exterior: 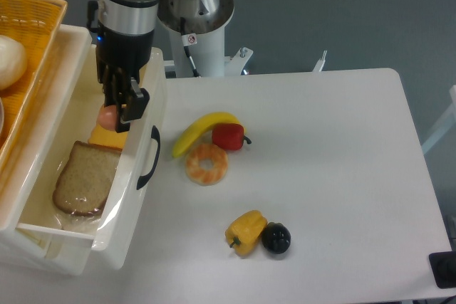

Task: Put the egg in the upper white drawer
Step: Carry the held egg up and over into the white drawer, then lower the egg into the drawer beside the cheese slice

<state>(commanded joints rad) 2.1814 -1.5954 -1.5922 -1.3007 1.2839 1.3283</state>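
White table point(335, 176) with the upper white drawer point(135, 176) pulled open at its left side, my gripper point(116, 113) above the drawer.

My jaws are closed on the egg point(107, 114), which hangs over the inside of the drawer, above the yellow cheese slice point(107, 135) and near the bread slice point(83, 179). On the table lie 1 banana point(199, 131), 1 red pepper point(229, 136), 1 doughnut point(206, 164), 1 yellow pepper point(245, 232) and 1 dark round fruit point(276, 238). At far left is a yellow wicker basket point(28, 26).

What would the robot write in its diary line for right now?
phase: carrying | gripper: shut on egg | position: above open upper white drawer | drawer holds: bread slice, cheese | release: not yet
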